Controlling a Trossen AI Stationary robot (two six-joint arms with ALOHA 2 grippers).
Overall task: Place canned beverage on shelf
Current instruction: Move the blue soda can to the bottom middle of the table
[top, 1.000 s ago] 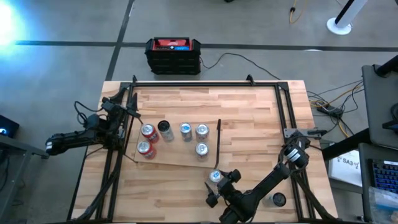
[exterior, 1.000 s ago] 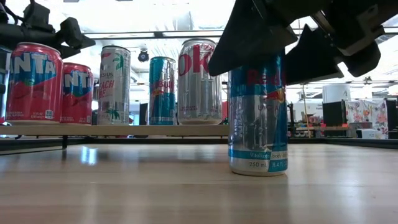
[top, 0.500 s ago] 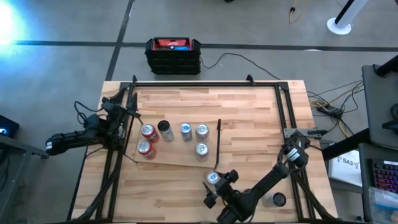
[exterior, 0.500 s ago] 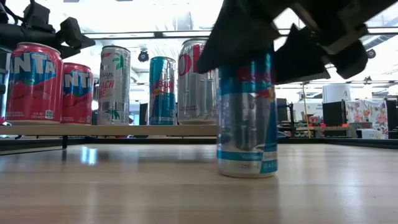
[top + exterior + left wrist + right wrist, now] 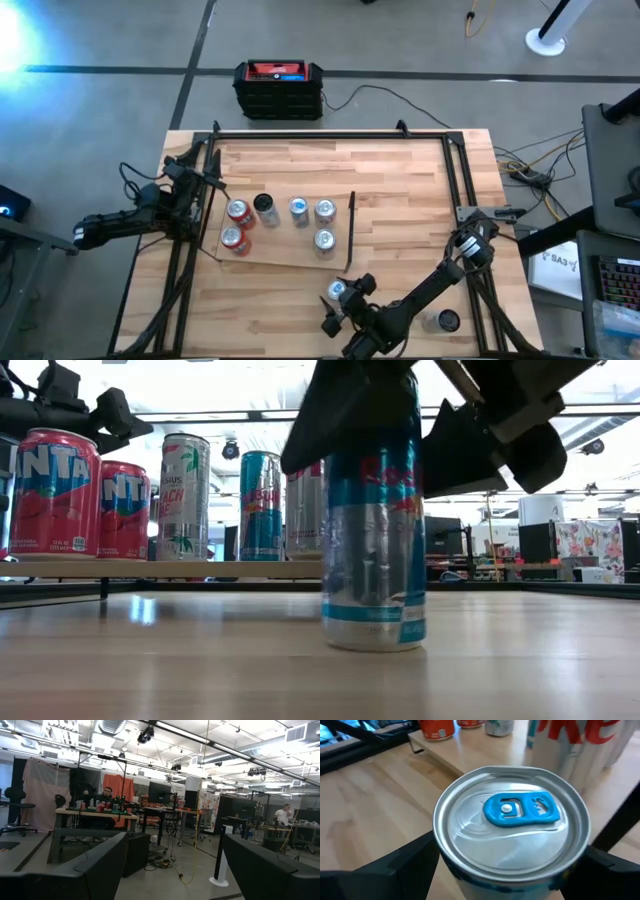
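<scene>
- The shelf (image 5: 285, 238) was laid flat on the middle of the table (image 5: 400, 170), with its upright bar (image 5: 351, 230) along the right-hand short edge.
- Six cans were stood on the shelf: two (image 5: 237, 211) (image 5: 233, 240) at its left end, one (image 5: 265, 207) just beside them, then two more (image 5: 298, 208) (image 5: 324, 210) toward the bar, and a sixth (image 5: 323, 241) nearer the front edge.
- One more can (image 5: 337, 292) was stood on the bare table, in front of the shelf's right corner, clamped between the right gripper's (image 5: 338, 298) fingers.
- Another can (image 5: 447, 321) was left near the table's front right corner.
- The left gripper (image 5: 205, 177) was parked off the shelf's left end, by the table's left edge.
- A box (image 5: 279, 89) was sat on the floor behind the table.
</scene>
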